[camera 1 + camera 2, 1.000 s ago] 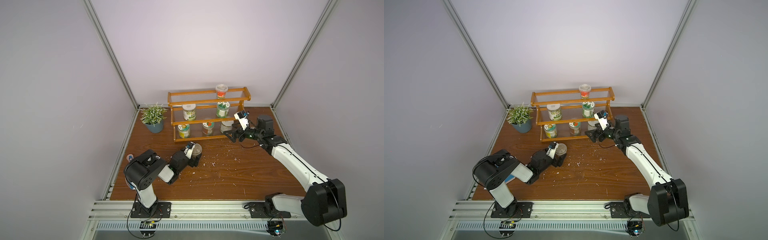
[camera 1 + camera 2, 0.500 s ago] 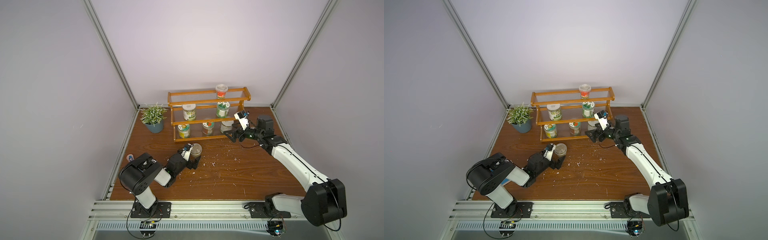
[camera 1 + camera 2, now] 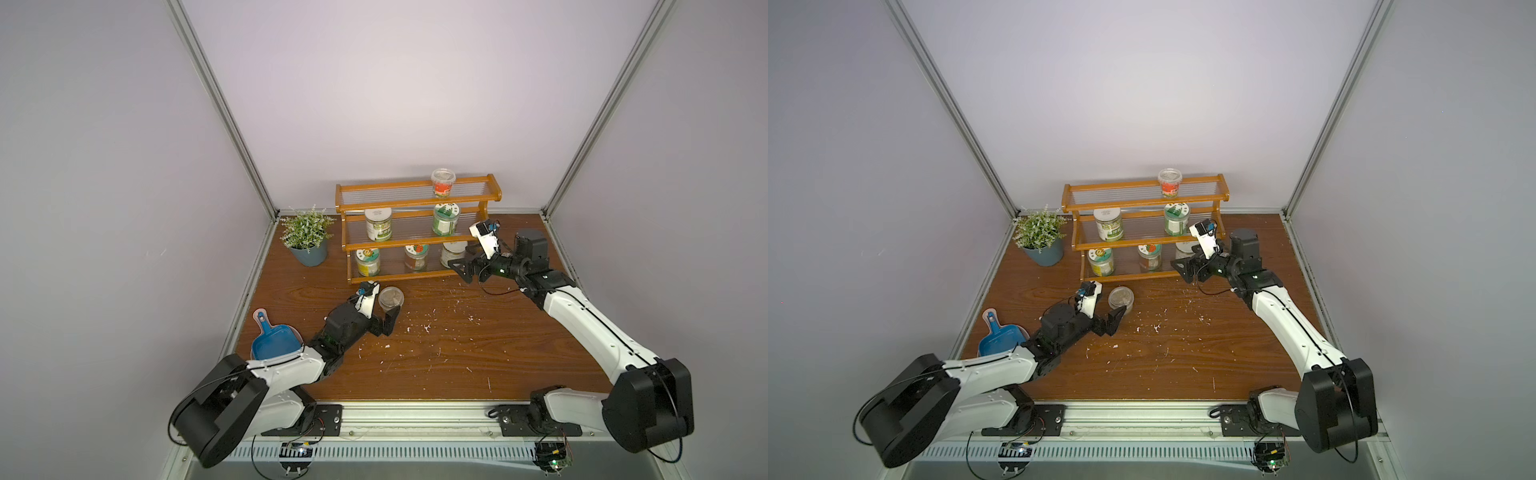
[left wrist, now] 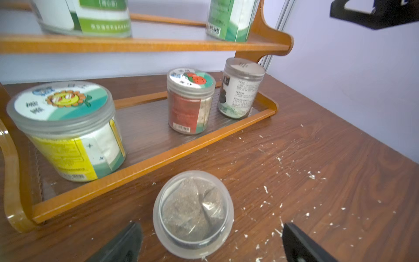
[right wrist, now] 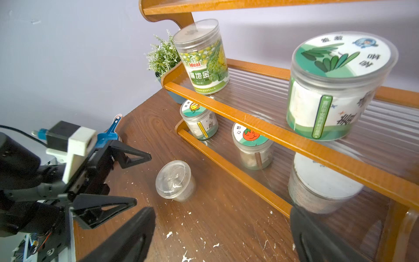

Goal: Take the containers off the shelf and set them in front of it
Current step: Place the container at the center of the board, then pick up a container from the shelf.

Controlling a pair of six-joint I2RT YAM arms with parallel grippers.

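Placement of one container was judged complete, with retrieval of the next pending. A lidded tapered cup of frosted clear plastic, holding a grey-brown packet, stood upright on the wood-grain table just in front of the shelf, left of centre in both top views. The left gripper had backed off from it and risen, jaws spread; the left wrist view showed a gap on either side and no contact. Six containers remained on the shelf: a red-labelled cup on the top tier, two green-labelled jars on the middle tier and three jars on the bottom tier. The right gripper, jaws spread and empty, hung in front of the shelf's right end, at about middle-tier height. The next move probably calls for the right gripper to rise to the red-labelled cup on the top tier. The shelf frame was glossy orange-brown wood with ribbed clear panels. White flecks littered the table.
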